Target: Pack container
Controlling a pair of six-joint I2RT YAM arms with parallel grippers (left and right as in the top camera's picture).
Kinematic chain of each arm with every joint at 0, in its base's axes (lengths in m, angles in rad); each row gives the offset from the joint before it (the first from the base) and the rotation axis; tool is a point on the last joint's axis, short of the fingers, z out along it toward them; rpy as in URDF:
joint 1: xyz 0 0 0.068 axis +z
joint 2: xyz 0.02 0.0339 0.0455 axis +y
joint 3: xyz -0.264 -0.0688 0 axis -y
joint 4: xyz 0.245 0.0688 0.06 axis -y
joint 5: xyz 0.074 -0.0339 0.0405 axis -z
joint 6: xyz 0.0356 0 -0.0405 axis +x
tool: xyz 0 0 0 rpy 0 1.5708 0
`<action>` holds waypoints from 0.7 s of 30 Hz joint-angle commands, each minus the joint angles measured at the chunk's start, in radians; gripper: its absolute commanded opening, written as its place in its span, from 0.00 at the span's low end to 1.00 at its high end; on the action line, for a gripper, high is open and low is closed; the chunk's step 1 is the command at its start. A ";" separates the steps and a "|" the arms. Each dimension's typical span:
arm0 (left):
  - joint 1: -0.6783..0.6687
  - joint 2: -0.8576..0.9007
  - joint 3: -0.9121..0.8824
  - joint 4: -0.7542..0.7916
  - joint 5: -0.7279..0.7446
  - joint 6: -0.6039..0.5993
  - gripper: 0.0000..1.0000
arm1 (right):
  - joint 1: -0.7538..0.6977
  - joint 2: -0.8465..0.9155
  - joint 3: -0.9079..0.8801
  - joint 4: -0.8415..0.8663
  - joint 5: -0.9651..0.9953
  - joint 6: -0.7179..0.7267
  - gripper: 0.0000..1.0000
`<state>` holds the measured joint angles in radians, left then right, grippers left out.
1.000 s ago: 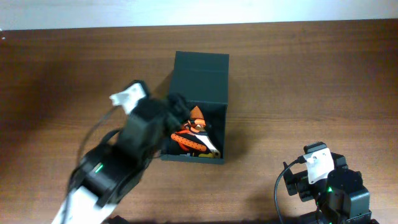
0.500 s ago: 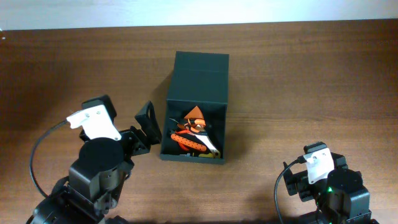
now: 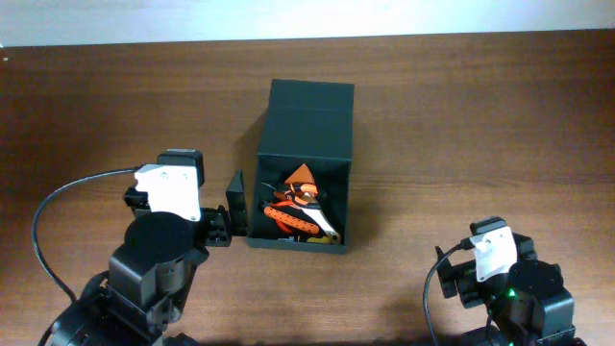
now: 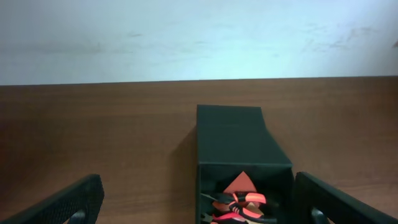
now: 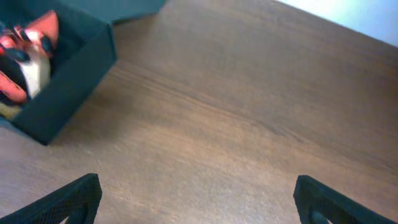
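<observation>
The container [image 3: 341, 197] is a dark green-black box in the middle of the table, its flap lid [image 3: 310, 113] folded back on the far side. Inside lie orange-and-black hand tools [image 3: 291, 215] and an orange triangle [image 3: 303, 176]. My left gripper [image 3: 229, 207] stands open just left of the box's left wall, with nothing between its fingers. In the left wrist view the container [image 4: 244, 134] is ahead and the left gripper [image 4: 199, 205] frames its near end. My right gripper [image 5: 196, 202] is open over bare wood, with the container [image 5: 68, 81] far off to its left.
The right arm [image 3: 504, 288] sits at the near right corner of the brown wooden table [image 3: 461, 125]. A pale wall [image 4: 199, 37] runs along the table's far edge. The left arm's black cable [image 3: 48, 226] loops out at the near left.
The left arm has drawn back from over the box toward the near left and now stands beside the box's left wall. The right arm has not moved.
</observation>
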<state>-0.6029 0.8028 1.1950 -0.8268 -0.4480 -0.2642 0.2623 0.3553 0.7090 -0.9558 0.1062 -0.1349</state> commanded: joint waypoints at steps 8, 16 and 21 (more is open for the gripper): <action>-0.003 -0.003 0.001 0.045 0.118 0.034 0.99 | -0.008 -0.008 -0.001 0.551 -0.398 0.510 0.99; -0.003 0.000 0.001 0.135 0.166 0.030 0.99 | -0.008 0.025 0.000 0.633 -0.357 0.476 0.99; 0.024 0.061 0.059 0.133 0.192 -0.008 0.99 | -0.010 0.208 0.144 0.535 -0.357 0.432 0.99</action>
<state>-0.5995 0.8219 1.2022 -0.6975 -0.2920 -0.2546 0.2615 0.4591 0.7635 -0.3836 -0.2390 0.3302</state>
